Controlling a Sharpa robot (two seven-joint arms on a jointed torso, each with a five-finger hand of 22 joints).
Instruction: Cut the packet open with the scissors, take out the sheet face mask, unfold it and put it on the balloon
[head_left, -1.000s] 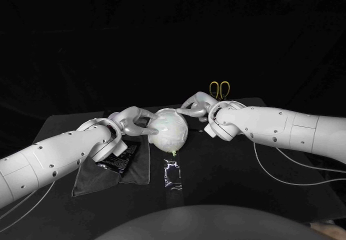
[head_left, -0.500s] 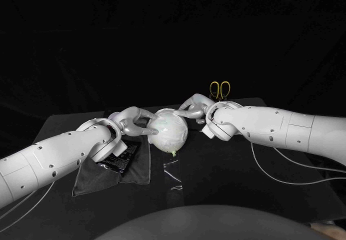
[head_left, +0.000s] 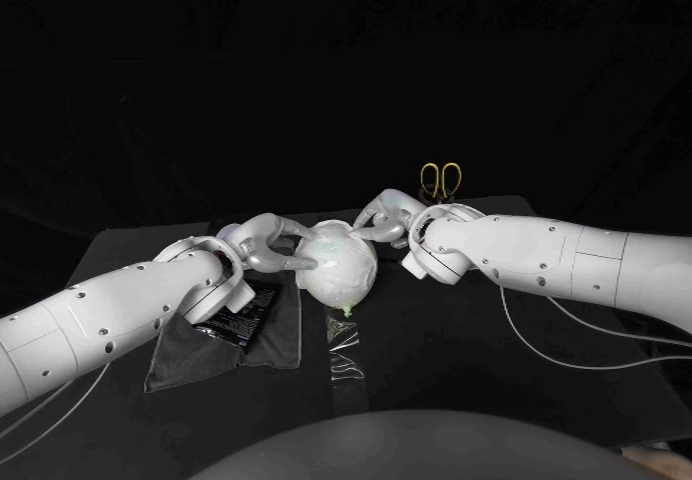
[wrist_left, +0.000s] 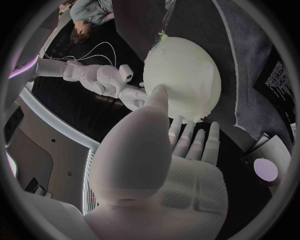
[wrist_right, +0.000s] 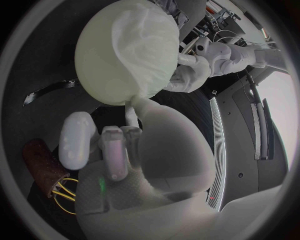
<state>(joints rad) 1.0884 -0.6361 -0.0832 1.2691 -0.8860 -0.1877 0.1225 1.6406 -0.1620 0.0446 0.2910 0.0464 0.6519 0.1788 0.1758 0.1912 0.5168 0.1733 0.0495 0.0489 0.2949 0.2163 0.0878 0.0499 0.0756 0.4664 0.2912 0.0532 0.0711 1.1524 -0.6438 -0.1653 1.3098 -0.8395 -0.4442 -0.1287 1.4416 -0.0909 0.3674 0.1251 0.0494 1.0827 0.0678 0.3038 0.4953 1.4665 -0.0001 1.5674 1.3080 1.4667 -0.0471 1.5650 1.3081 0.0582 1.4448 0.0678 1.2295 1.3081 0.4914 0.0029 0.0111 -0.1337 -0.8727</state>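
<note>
Left hand and right hand clasp the balloon between them at the table's middle, fingers closed against its sides. Open room lies near and right; the scissors sit at the far edge, and the packet lies on a dark cloth to the left. The balloon looks pale and egg-shaped, with the sheet face mask wrinkled over it and its knot pointing near.

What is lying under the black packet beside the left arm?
A dark grey cloth spread flat on the table; the packet lies near its far end. The left arm covers part of both, so that stretch is hidden.
</note>
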